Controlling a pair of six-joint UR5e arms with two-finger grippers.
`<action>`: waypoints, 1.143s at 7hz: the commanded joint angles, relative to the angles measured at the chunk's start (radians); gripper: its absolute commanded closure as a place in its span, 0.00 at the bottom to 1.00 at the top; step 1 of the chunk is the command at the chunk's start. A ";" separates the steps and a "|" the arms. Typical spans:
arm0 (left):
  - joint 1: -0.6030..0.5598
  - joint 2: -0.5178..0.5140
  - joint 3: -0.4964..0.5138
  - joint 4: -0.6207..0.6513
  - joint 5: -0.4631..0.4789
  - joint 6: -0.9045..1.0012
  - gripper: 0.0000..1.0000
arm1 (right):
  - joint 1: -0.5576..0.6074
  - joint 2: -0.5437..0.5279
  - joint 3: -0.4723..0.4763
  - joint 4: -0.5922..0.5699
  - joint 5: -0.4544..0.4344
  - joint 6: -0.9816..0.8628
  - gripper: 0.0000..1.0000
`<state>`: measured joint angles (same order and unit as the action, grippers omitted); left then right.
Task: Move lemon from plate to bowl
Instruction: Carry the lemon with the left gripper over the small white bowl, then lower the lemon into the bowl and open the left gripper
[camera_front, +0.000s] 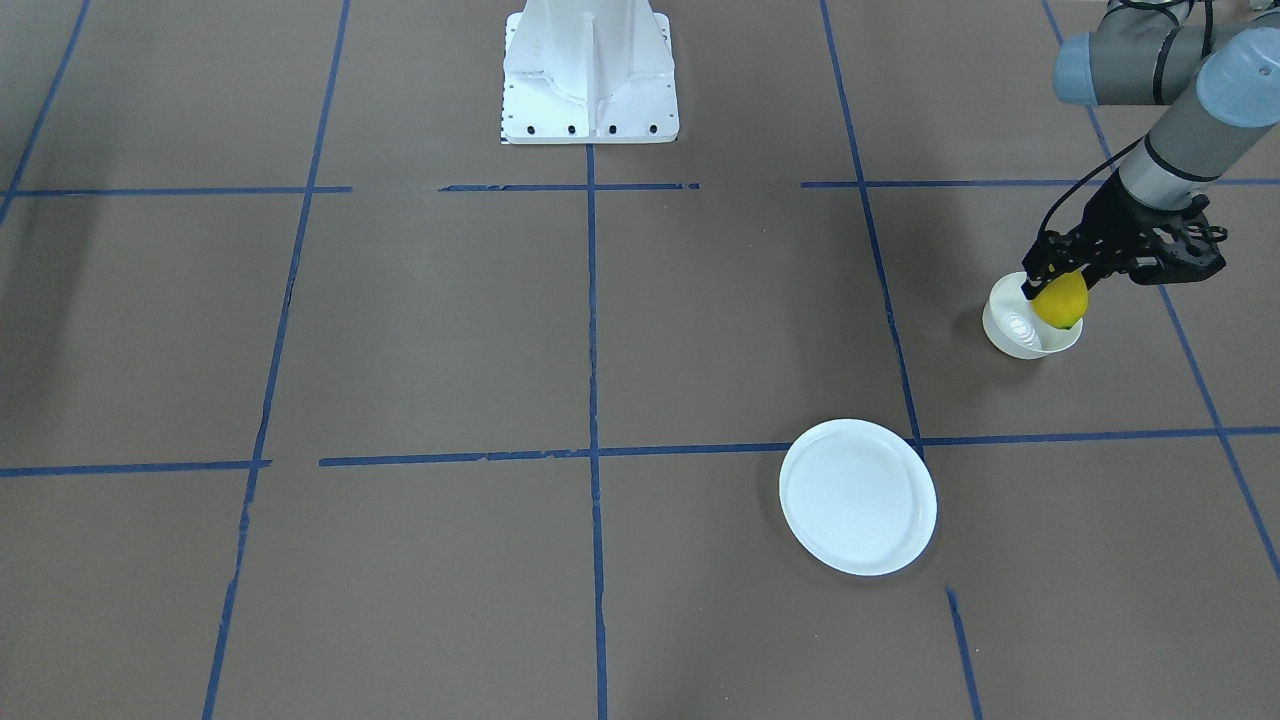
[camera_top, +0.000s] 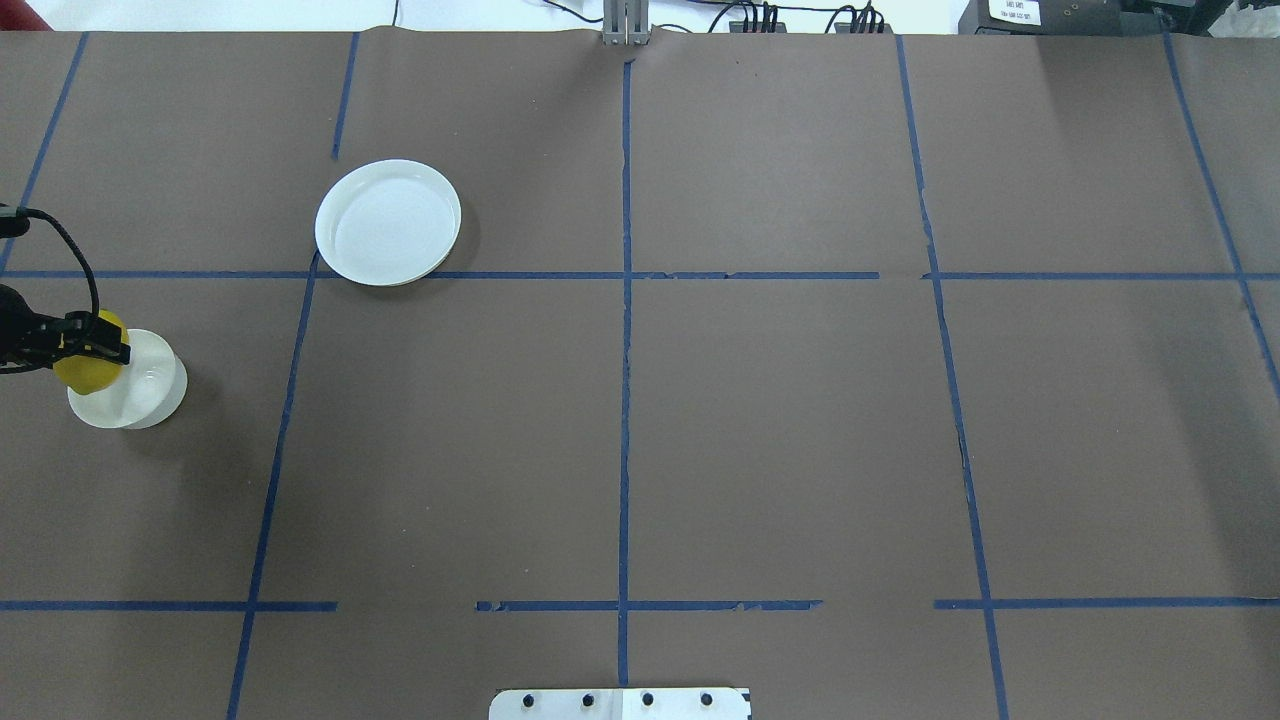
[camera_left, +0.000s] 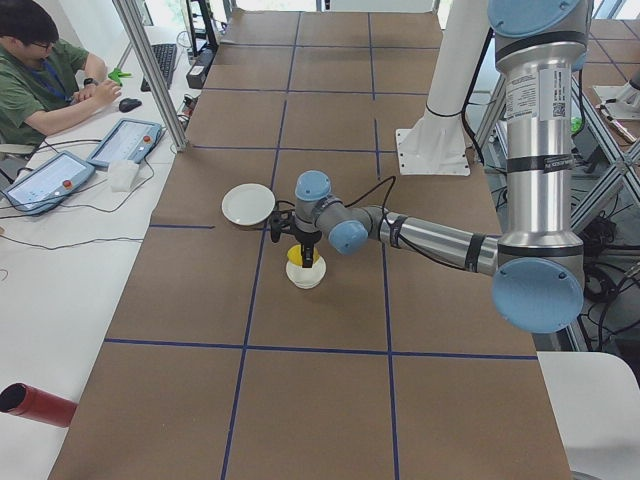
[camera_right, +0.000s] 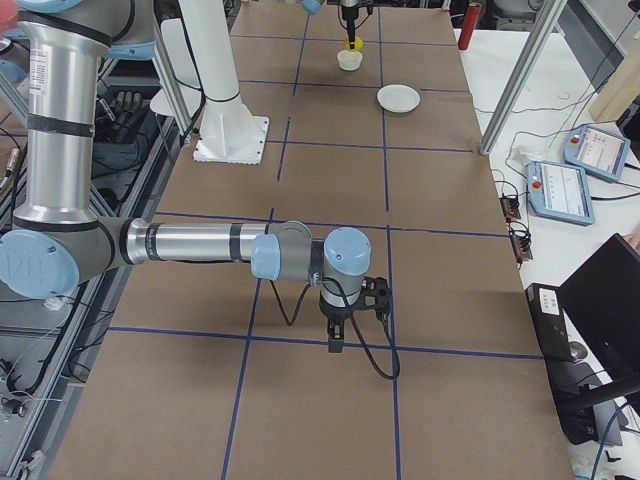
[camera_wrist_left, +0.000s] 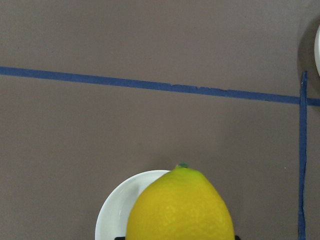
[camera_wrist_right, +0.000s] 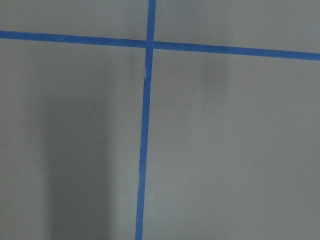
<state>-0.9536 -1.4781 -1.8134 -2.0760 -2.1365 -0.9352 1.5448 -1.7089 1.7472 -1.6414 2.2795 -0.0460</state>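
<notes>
The yellow lemon (camera_front: 1062, 301) is held in my left gripper (camera_front: 1056, 282), which is shut on it just above the small white bowl (camera_front: 1015, 335). The lemon hangs over the bowl's rim on the side nearer the arm. In the overhead view the lemon (camera_top: 84, 370) overlaps the bowl (camera_top: 145, 385) at the far left. In the left wrist view the lemon (camera_wrist_left: 180, 210) fills the bottom, over the bowl (camera_wrist_left: 112, 215). The white plate (camera_front: 858, 497) lies empty, apart from the bowl. My right gripper (camera_right: 336, 345) shows only in the exterior right view; it is empty, but I cannot tell whether it is open.
The brown table is marked with blue tape lines (camera_top: 625, 300). The white robot base (camera_front: 590, 70) stands at the table's edge. An operator (camera_left: 40, 70) sits at a side desk with tablets (camera_left: 125, 142). A red cylinder (camera_left: 35, 405) lies on that desk.
</notes>
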 joint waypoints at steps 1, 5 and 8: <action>0.025 -0.011 0.048 -0.019 0.001 -0.002 0.75 | 0.000 0.000 0.000 0.000 0.000 0.000 0.00; 0.024 -0.042 0.078 -0.015 -0.006 0.010 0.00 | 0.000 0.000 0.000 0.000 0.000 0.000 0.00; -0.038 -0.025 0.022 0.049 -0.016 0.214 0.00 | 0.000 0.000 0.000 0.000 0.000 0.000 0.00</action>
<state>-0.9521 -1.5090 -1.7702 -2.0680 -2.1496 -0.8478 1.5447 -1.7088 1.7472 -1.6414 2.2795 -0.0460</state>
